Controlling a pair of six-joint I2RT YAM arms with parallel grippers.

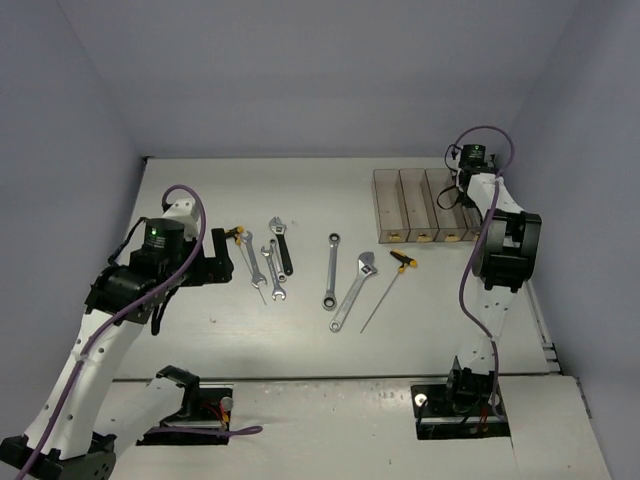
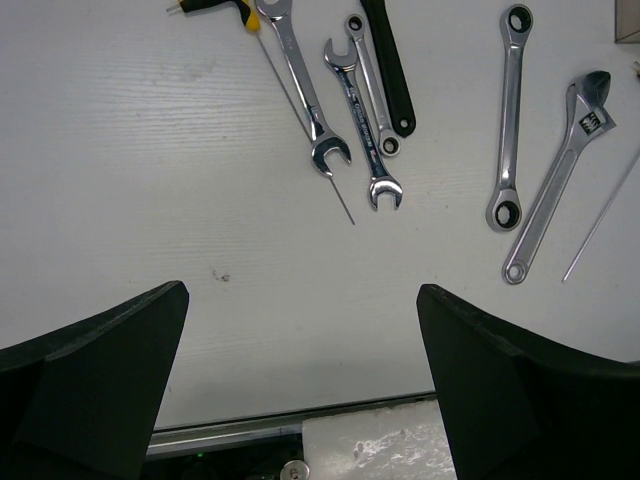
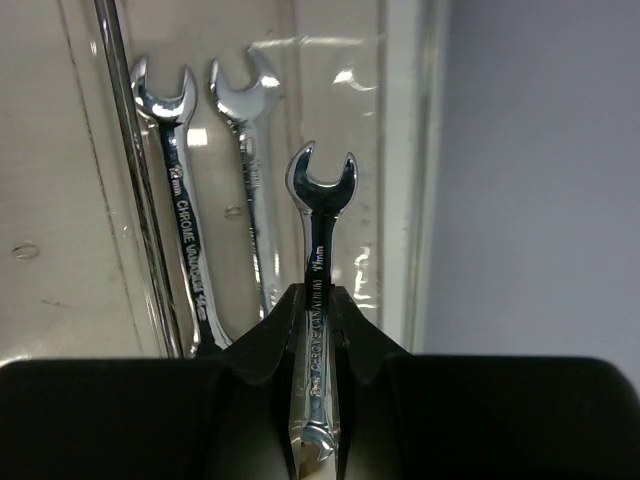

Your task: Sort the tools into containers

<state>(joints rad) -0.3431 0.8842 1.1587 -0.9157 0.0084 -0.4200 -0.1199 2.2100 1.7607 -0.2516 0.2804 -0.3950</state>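
Pinched in our right tool [image 3: 318,300], a small wrench [image 3: 320,190] hangs over the bin [image 3: 402,120] holding two wrenches [image 3: 185,230]. Next, we judge, its fingers must part. Our left tool [image 2: 303,310] gapes wide, empty.

table [image 1: 300,340]: white, flat top, faint grain.
straight ahead of left gripper [image 2: 302,295]: yellow-black t-handle driver [image 2: 215,8], long wrench [image 2: 300,85], double open-ended wrench [image 2: 363,125], slim ring-ended wrench [image 2: 372,85] and black-handled spanner [image 2: 392,70], packed close together; the driver's thin rod crosses the long wrench.
ahead and right of left gripper: ring wrench [image 2: 510,115], silver adjustable spanner [image 2: 555,175], a second driver's rod [image 2: 600,215], each lying apart.
below right gripper [image 3: 318,292]: row of clear bins [image 1: 420,205] side by side on the table; this gripper is over the rightmost.
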